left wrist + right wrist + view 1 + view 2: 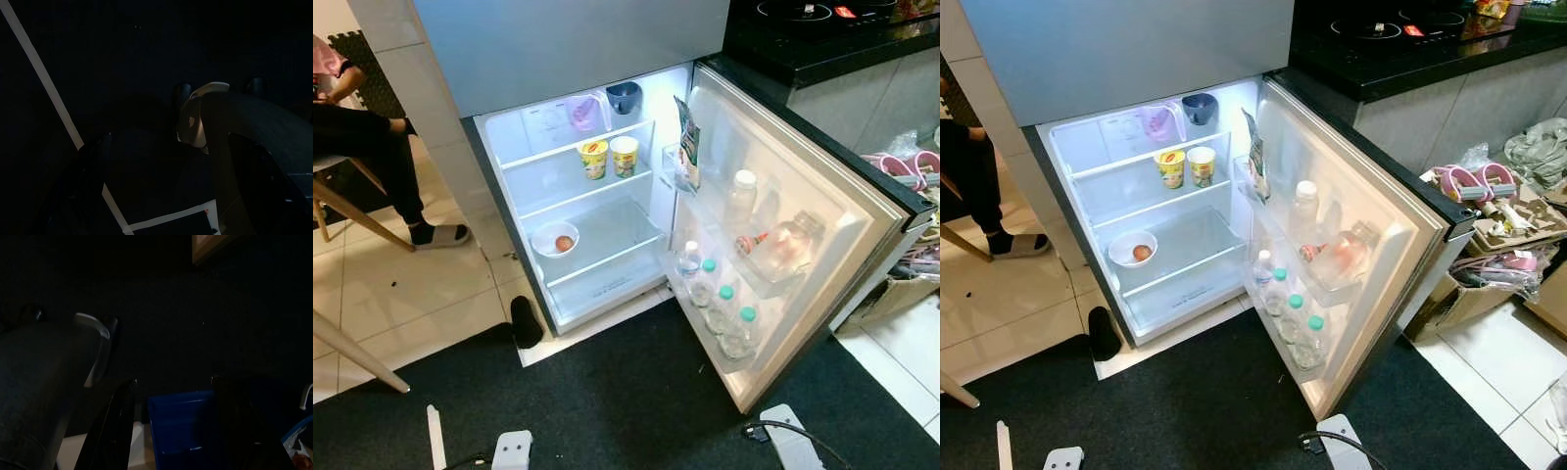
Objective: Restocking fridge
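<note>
Left eye view: fridge (501, 147) wide open and lit, door (822, 191) swung out to the right. Top shelf holding a pink jug (582, 113) and a dark mug (624, 96). 2 noodle cups (609, 157) on the shelf below, then a bowl (555, 238) with 1 egg at the left of the lower shelf. Plenty of bare glass beside that bowl and on the bottom tray. Door racks busier: 4 bottles (720, 304) in a row down low, a jar (783, 245) lying on its side above.

Down on the mat (636, 392) in near darkness, left gripper (171, 147) hanging idle, fingers spread, pinching nothing. Right gripper (173, 382) also spread, with a blue crate (181, 426) seen just beyond the fingers. Probably the stock to load, going by a packet corner at the edge, though too dark to name the contents or to tell whether touching.

Judged step: fetching the first item. Best to bend toward the crate, pick 1 thing at a time and close firmly around its middle. Then aim for the bare right half of the lower shelf, going in level under the shelf above. Keep the elbow off the door racks. Mind the person (372, 147) seated at the left when turning.
</note>
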You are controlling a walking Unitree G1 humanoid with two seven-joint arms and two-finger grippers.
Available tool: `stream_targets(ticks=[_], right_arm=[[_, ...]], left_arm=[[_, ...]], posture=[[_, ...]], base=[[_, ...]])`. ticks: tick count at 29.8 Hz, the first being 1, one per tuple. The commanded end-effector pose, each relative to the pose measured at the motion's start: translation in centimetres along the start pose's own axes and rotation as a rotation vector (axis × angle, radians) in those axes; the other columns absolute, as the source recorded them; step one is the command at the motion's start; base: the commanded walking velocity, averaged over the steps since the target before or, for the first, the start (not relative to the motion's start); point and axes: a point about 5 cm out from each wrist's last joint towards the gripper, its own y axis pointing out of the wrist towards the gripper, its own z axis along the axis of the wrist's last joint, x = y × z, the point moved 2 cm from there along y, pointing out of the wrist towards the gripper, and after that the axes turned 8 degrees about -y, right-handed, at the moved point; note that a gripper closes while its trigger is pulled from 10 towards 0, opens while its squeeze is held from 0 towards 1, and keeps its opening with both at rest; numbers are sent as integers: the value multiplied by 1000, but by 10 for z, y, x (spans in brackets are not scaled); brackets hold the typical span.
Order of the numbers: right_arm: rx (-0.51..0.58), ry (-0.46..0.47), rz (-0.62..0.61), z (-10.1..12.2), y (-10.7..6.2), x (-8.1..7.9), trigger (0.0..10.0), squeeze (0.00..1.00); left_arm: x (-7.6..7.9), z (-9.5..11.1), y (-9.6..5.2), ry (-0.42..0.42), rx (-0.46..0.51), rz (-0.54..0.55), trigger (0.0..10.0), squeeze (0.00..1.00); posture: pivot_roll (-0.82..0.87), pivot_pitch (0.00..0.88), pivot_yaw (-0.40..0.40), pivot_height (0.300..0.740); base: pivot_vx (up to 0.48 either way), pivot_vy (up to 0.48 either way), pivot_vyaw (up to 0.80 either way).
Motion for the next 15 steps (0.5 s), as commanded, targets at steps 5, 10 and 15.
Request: stream_targets(ticks=[5, 10, 15], right_arm=[[-29, -5, -10, -7, 0, 1, 10000, 176], [-40, 3, -34, -10, -1, 6, 10000, 1000], [-67, 49, -84, -17, -2, 16, 10000, 1000]], left_arm=[[-8, -7, -2, 3, -19, 30, 10000, 0], [-9, -6, -2, -9, -10, 38, 10000, 0], [-15, -3, -3, -35, 5, 66, 10000, 0]], posture=[[1, 0, 6, 740], [0, 0, 6, 740], [1, 0, 2, 740]], base=[[0, 0, 0], [0, 0, 0], [0, 0, 0]])
